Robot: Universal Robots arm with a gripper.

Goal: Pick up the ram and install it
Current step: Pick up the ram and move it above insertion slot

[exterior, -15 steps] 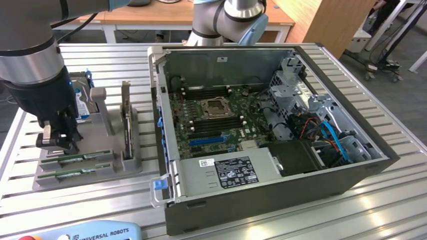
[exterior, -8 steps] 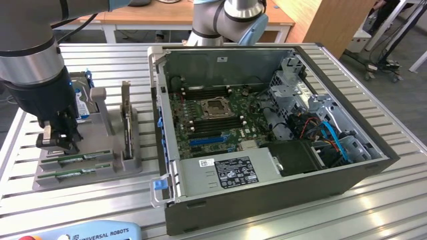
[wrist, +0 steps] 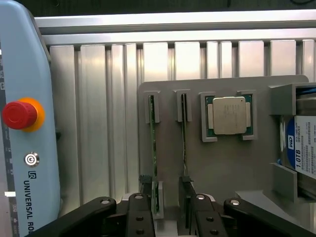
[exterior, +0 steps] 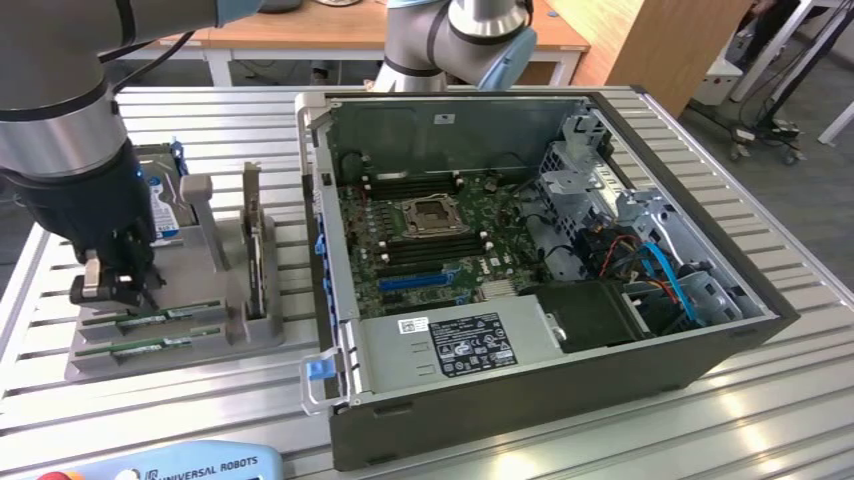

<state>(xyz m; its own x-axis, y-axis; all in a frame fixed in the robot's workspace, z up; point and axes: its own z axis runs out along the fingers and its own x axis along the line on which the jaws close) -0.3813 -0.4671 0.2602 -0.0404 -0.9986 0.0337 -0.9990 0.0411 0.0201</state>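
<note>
Gripper [wrist: 166, 183] open, low over one edge of the grey holder [wrist: 222, 168], jaws apparently straddling one ram [wrist: 152, 133] stick, not the neighbouring one [wrist: 183, 128]. Risk: a misaligned finger chips a board.

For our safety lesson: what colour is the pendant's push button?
Red button; best in the wrist view.

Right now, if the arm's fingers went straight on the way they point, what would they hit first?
Probably the ram sticks standing on edge in the grey holder: the open fingers point down right over them. Which stick first is unclear.
</note>
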